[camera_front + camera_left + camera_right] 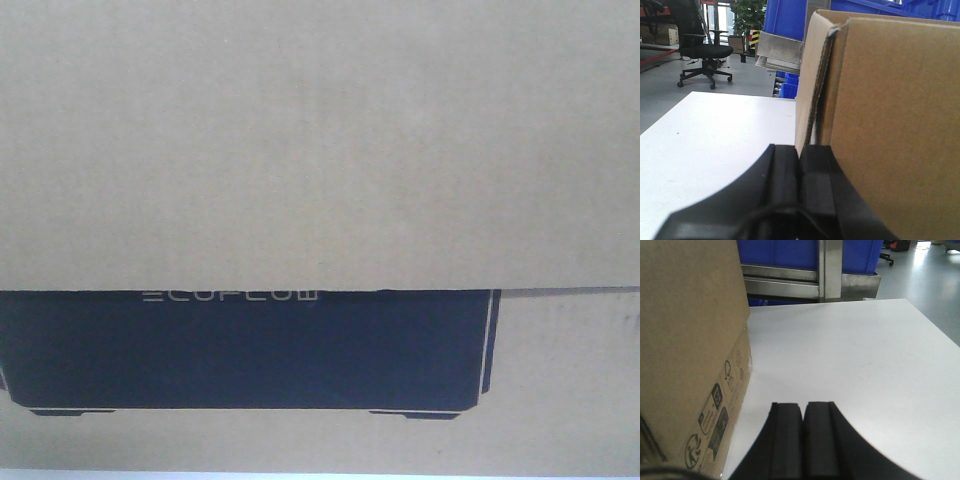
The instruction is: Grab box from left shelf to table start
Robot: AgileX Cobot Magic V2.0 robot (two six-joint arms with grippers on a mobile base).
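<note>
A large brown cardboard box (320, 150) with a black printed panel fills the front view. It stands on the white table (715, 130), seen in the left wrist view (890, 125) and the right wrist view (685, 340). My left gripper (800, 150) is shut and empty, its right finger against the box's left end. My right gripper (803, 407) is shut and empty, just right of the box's right end, over the table (865, 370).
Blue bins (790, 252) on a metal shelf frame (830, 270) stand behind the table. An office chair (702, 50) and a plant (747, 15) stand on the floor at the far left.
</note>
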